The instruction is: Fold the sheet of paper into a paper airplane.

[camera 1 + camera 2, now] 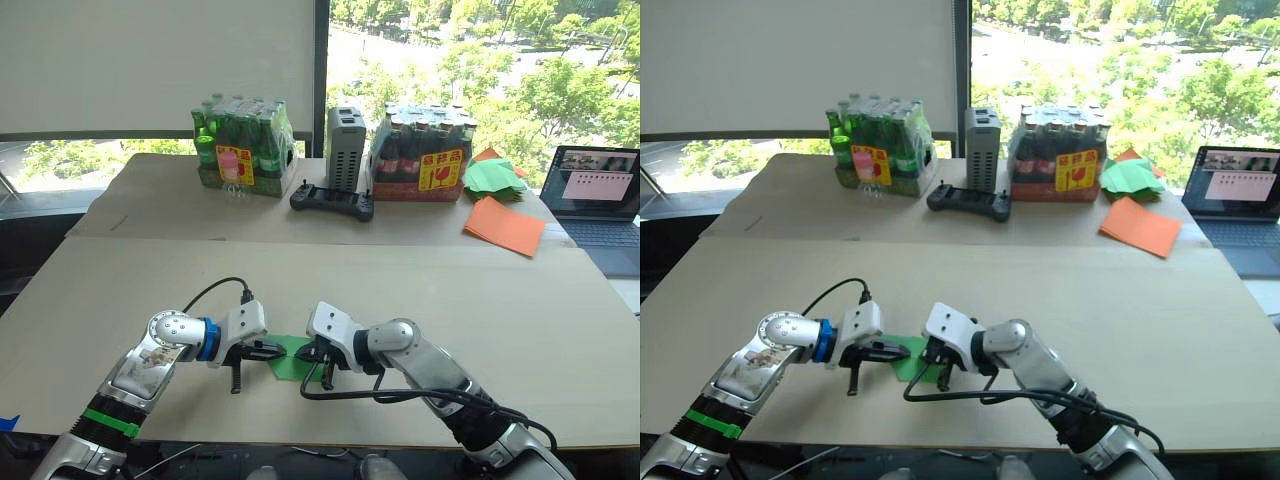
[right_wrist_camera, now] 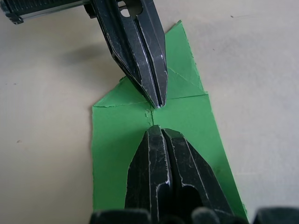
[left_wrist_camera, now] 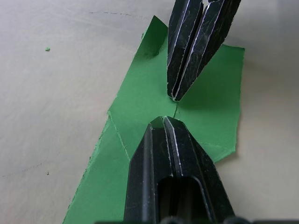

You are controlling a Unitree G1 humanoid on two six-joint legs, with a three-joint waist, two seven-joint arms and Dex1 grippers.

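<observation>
Tabletop [image 1: 420,300] of pale board carried the sheet of paper [image 2: 187,116], partly folded, at its near edge. Left gripper [image 3: 163,122] and right gripper [image 2: 154,128], both fingers closed, met tip-to-tip on the sheet, holding nothing.
</observation>
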